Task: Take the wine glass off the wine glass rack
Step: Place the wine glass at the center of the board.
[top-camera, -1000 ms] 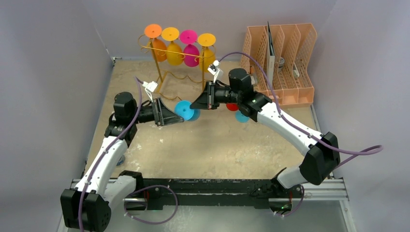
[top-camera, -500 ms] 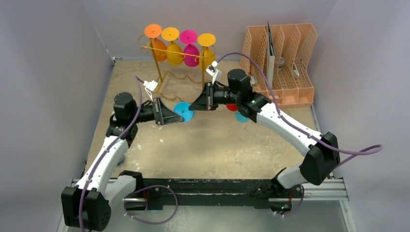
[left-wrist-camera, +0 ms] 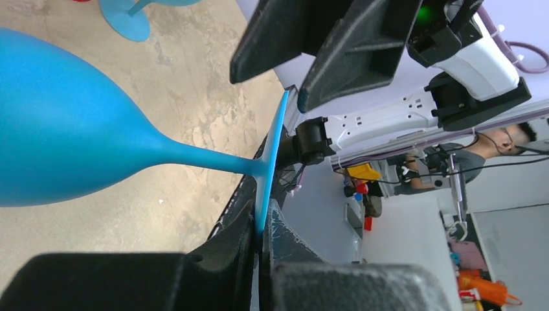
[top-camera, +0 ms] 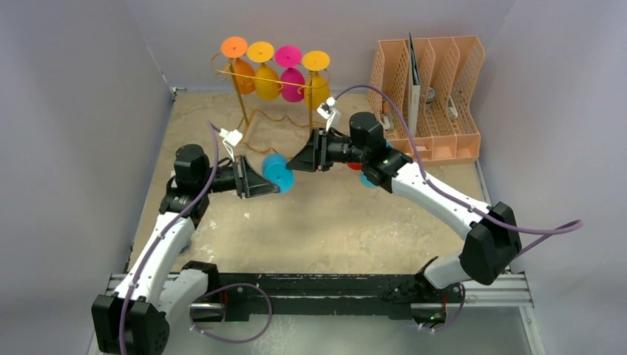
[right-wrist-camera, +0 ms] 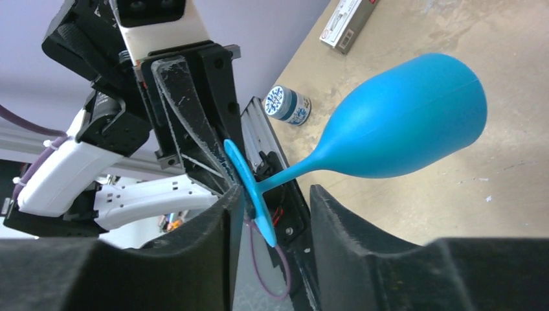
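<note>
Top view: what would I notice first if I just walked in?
A blue glass hangs sideways in mid-air in the middle of the view. Its foot is pinched by the left end effector, while the right end effector stands open around that foot. Behind, four bright glasses dangle upside down from a gold rack.
</note>
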Controlling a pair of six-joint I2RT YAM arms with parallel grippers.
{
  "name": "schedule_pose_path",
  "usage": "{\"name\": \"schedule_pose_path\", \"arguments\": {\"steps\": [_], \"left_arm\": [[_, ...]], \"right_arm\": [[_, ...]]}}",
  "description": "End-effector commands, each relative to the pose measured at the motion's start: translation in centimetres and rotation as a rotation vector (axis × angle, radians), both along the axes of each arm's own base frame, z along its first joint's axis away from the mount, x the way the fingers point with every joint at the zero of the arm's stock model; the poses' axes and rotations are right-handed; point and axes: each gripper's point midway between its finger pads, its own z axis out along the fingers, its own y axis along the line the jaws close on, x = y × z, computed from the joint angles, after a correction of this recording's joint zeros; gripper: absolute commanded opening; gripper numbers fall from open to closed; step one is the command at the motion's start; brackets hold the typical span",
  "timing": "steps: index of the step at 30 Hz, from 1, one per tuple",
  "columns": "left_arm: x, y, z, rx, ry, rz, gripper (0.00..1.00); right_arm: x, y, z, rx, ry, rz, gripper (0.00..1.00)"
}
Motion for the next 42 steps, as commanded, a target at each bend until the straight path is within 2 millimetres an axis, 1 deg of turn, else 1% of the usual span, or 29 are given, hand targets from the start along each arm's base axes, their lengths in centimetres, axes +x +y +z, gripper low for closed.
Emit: {"name": "schedule_pose_path", "arguments": {"steps": [1,3,6,7,8,10,13,18,20,22,26,27,29,31,32,35,37,39,41,42], "left_arm": [[-1.2,0.1,1.5,0.018,-0.196,-0.030,0.00],[-1.7,0.3,1.4,0.024,-0.266,-0.038,0.00],[-2.1,0.4,1.4,0.044,-0.368,-0.050,0.00],[-2.3,0.4,1.6,0.042,-0.422,-0.069,0.00],[-3.0,0.3,1.7,0.034,-0.465,-0.115,0.00],[-3.8,0.3,1.3,0.037,-0.518,-0.169,0.00],[-4.1,0.5,0.1,0.064,-0.517,-0.185,0.00],[-4.9,0.5,-0.7,0.061,-0.554,-0.232,0.00],[-5.1,0.5,-0.7,0.062,-0.571,-0.243,0.00],[-5.2,0.5,-0.3,0.061,-0.590,-0.245,0.00],[-6.2,0.6,0.8,0.056,-0.705,-0.266,0.00],[-6.5,0.6,1.1,0.055,-0.734,-0.272,0.00],[-7.4,0.7,1.7,0.048,-0.788,-0.302,0.00],[-7.9,0.8,1.9,0.046,-0.791,-0.320,0.00],[-8.1,0.8,1.7,0.047,-0.782,-0.324,0.00],[-7.7,0.9,1.0,0.078,-0.785,-0.306,0.00],[-7.1,1.0,0.7,0.111,-0.797,-0.275,0.00],[-6.2,1.3,0.4,0.167,-0.831,-0.236,0.00],[-5.5,1.7,0.5,0.224,-0.880,-0.195,0.00],[-5.2,1.9,0.7,0.245,-0.908,-0.176,0.00]], "right_arm": [[-0.3,-0.1,4.8,0.137,-0.152,-0.002,0.48],[-0.6,-0.3,5.8,0.162,-0.181,0.003,0.51],[-0.8,-0.9,6.5,0.172,-0.227,-0.015,0.55],[-0.7,-1.1,6.5,0.169,-0.238,-0.029,0.56],[-0.7,-1.4,6.3,0.162,-0.248,-0.043,0.57],[-0.5,-1.8,6.2,0.151,-0.266,-0.073,0.58],[0.0,-2.5,6.1,0.131,-0.290,-0.126,0.59],[1.0,-3.7,4.8,0.055,-0.300,-0.209,0.60],[1.4,-4.0,4.2,0.028,-0.296,-0.232,0.60],[1.7,-4.3,3.8,0.002,-0.288,-0.254,0.60],[2.0,-5.0,3.1,-0.080,-0.305,-0.267,0.60],[2.2,-5.7,2.8,-0.137,-0.335,-0.280,0.60],[3.3,-8.3,2.2,-0.312,-0.435,-0.334,0.62],[3.7,-10.4,2.0,-0.405,-0.442,-0.399,0.65],[3.8,-11.2,2.3,-0.422,-0.462,-0.425,0.67],[3.5,-11.7,2.8,-0.414,-0.500,-0.433,0.69],[3.2,-11.7,2.6,-0.424,-0.491,-0.414,0.69],[3.1,-12.2,2.2,-0.481,-0.448,-0.416,0.70],[3.7,-13.3,1.6,-0.546,-0.381,-0.452,0.72],[4.0,-13.4,1.5,-0.545,-0.338,-0.451,0.72]]}}
